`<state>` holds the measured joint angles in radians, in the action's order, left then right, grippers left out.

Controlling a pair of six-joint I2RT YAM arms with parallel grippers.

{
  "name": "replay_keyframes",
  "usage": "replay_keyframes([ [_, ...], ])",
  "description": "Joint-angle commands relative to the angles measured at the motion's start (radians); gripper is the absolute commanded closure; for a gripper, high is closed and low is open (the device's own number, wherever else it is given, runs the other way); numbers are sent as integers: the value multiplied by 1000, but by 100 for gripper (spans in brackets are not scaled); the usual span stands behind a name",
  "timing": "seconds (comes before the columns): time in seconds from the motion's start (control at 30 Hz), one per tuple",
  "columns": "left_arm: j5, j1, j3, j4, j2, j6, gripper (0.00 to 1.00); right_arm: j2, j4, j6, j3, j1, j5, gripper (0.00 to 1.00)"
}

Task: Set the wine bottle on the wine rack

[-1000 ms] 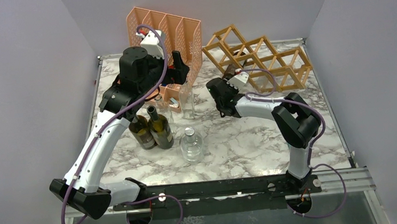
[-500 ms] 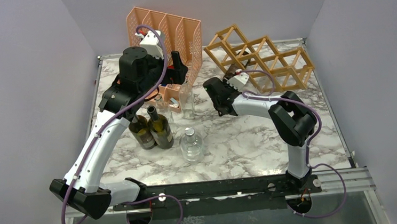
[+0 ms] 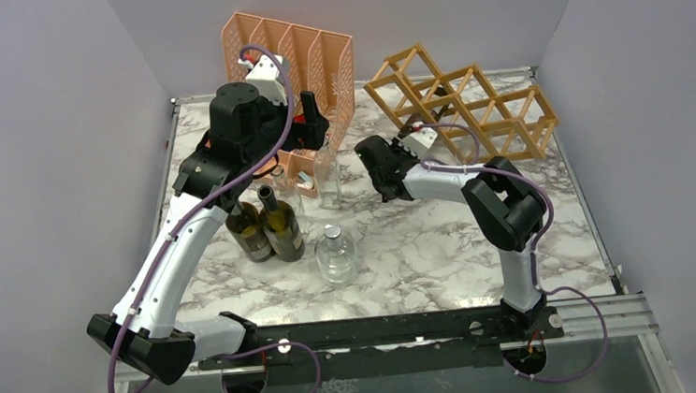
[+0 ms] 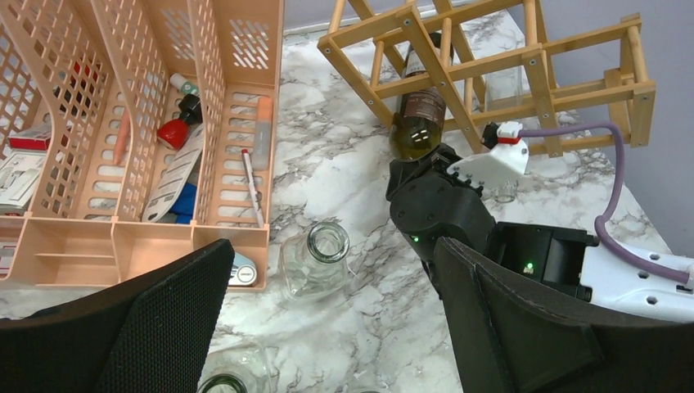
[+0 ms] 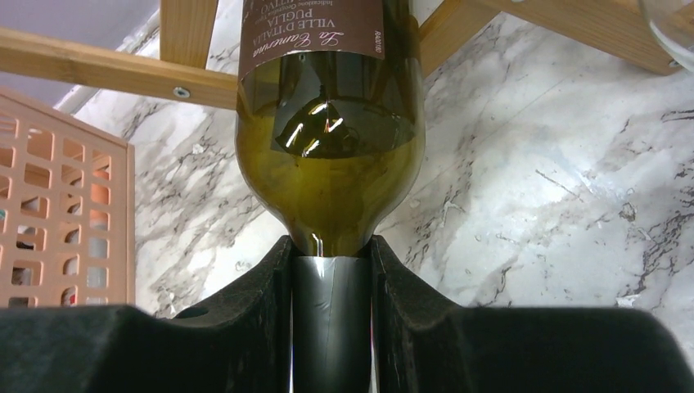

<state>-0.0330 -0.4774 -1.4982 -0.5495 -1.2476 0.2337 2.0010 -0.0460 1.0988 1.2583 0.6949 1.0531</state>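
Observation:
The light wooden wine rack (image 3: 483, 111) stands at the back right; it also shows in the left wrist view (image 4: 524, 74) and the right wrist view (image 5: 106, 70). A green wine bottle (image 5: 331, 155) with a brown label lies with its base end inside a lower cell of the rack, and the left wrist view (image 4: 417, 123) shows it too. My right gripper (image 5: 331, 270) is shut on the bottle's neck, just left of the rack (image 3: 401, 145). My left gripper (image 4: 331, 327) is open and empty, high above a clear glass bottle (image 4: 315, 262), in front of the organiser (image 3: 311, 129).
A peach mesh file organiser (image 3: 291, 51) with pens and small items stands at the back left. Two dark upright wine bottles (image 3: 267, 226) and a clear stoppered bottle (image 3: 335, 254) stand mid-left. A glass rim (image 5: 671, 24) shows by the rack.
My right gripper has moved a little with the bottle, and the wine rack has slid a little to the right. The left arm has not moved.

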Motion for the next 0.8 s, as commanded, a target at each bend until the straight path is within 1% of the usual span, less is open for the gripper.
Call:
replay_keyframes([
  [0.0,20,8,-30,-6,17,-12,1,19,-31,5,19,-53,42,99],
  [0.1,22,9,-30,-8,18,-13,1,-2,22,-55,15,-82,4,98],
  [0.2,21,10,-30,-8,17,-11,1,-23,124,-152,-12,-107,-40,96],
  [0.3,21,10,-31,-8,17,-10,1,-24,153,-195,-13,-129,-80,91],
  [0.37,20,10,-31,-8,18,-10,1,-24,147,-201,-8,-142,-115,83],
  [0.43,19,10,-32,-9,18,-8,1,-26,143,-201,-6,-152,-146,71],
  [0.57,19,10,-33,-8,17,-5,1,-36,121,-207,-1,-159,-189,51],
  [0.63,20,11,-33,-8,17,-4,1,-47,107,-207,-3,-159,-207,38],
  [0.7,21,11,-33,-8,19,-4,1,-62,94,-205,-12,-158,-226,29],
  [0.77,22,11,-33,-7,20,-4,1,-84,83,-213,-24,-159,-248,23],
])
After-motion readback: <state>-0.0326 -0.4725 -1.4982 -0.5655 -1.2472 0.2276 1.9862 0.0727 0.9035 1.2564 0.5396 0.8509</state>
